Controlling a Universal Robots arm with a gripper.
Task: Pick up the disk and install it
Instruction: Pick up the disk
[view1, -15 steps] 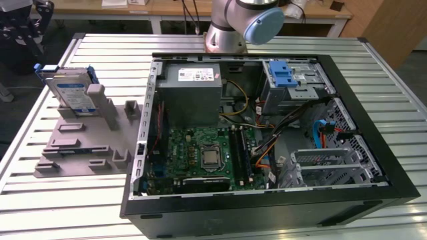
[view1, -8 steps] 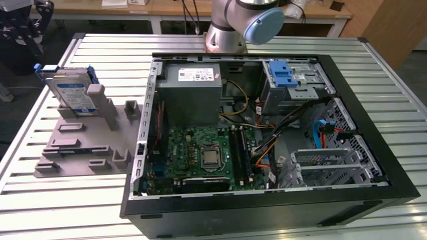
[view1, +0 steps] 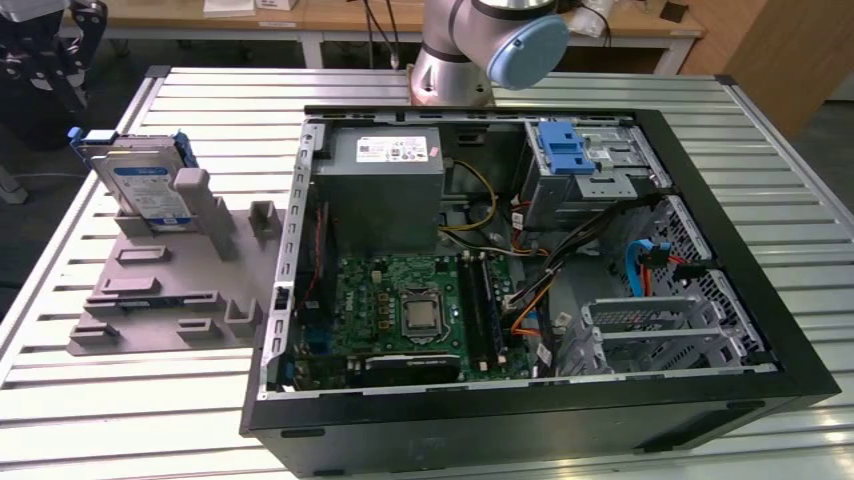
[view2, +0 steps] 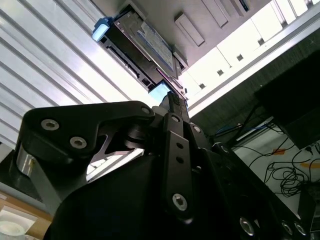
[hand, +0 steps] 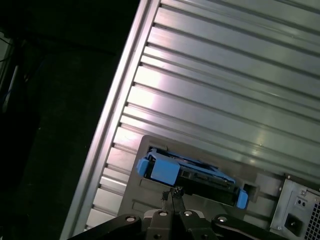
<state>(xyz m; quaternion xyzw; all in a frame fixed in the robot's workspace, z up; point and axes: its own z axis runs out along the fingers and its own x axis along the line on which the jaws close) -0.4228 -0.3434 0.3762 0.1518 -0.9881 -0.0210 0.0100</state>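
At the exterior view's left of the open computer case (view1: 747, 400), the disk (view1: 140, 180) stands on edge in a grey holder (view1: 160, 285) on the desk (view1: 200, 100). In the first wrist view, the fingers (hand: 176, 196), clenched on nothing, point at the disk's (hand: 192, 172) long edge, apart from it. In the second wrist view it (view2: 145, 42) lies just ahead.

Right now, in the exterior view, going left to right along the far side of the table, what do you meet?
Disk → grey metal box → blue latch.
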